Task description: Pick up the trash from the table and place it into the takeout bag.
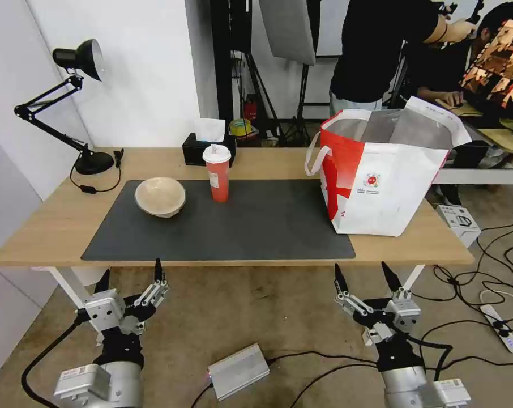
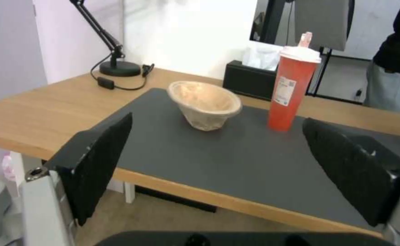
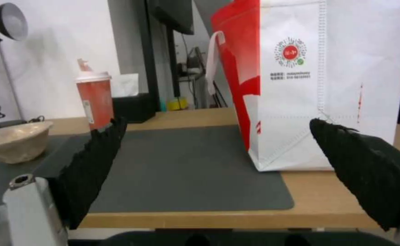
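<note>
On the dark grey mat of the table (image 1: 52,226) sits a beige paper bowl (image 1: 160,196) at the left, and a red lidded drink cup (image 1: 218,173) stands upright just right of it. The takeout bag (image 1: 381,175), white with a red side and its top gaping, stands on the table's right part. The bowl (image 2: 204,104) and cup (image 2: 293,89) also appear in the left wrist view, the bag (image 3: 318,82) in the right wrist view. My left gripper (image 1: 131,275) is held open in front of the table's front edge, left of centre. My right gripper (image 1: 364,275) is held open before that edge, in front of the bag.
A black tissue box (image 1: 202,148) stands behind the cup. A black desk lamp (image 1: 69,102) with its cable occupies the back left corner. On the floor lie a silver power unit (image 1: 238,371), cables and a power strip (image 1: 503,328). People stand behind the table at the right.
</note>
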{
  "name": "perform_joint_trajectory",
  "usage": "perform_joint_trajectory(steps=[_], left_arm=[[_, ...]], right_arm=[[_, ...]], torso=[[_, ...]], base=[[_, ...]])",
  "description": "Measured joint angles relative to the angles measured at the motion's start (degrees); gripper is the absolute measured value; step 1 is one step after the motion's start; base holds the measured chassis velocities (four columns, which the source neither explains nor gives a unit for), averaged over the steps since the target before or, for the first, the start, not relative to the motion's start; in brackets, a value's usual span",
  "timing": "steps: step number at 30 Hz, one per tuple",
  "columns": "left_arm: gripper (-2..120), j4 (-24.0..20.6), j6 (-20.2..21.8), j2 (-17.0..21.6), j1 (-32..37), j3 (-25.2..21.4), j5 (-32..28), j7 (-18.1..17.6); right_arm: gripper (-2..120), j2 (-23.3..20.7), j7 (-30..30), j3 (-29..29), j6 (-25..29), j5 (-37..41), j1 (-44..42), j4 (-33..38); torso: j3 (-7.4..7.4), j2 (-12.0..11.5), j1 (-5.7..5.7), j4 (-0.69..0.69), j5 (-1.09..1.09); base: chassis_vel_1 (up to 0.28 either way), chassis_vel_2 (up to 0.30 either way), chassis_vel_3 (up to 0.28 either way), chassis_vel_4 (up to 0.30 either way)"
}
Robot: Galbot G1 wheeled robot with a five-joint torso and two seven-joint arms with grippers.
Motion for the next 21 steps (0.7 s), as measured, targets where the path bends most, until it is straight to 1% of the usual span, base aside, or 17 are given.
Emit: perform_joint_trajectory(steps=[21], left_arm=[[100, 0.0, -0.1, 0.2, -0.2, 0.0, 0.1, 0.1]], right_arm=[[100, 2.2, 1.3, -1.6, -1.0, -1.9, 0.4, -1.1]], torso=[[0.00, 0.0, 0.00, 0.00, -0.01]], base=[[0.000, 0.000, 0.000, 0.000]])
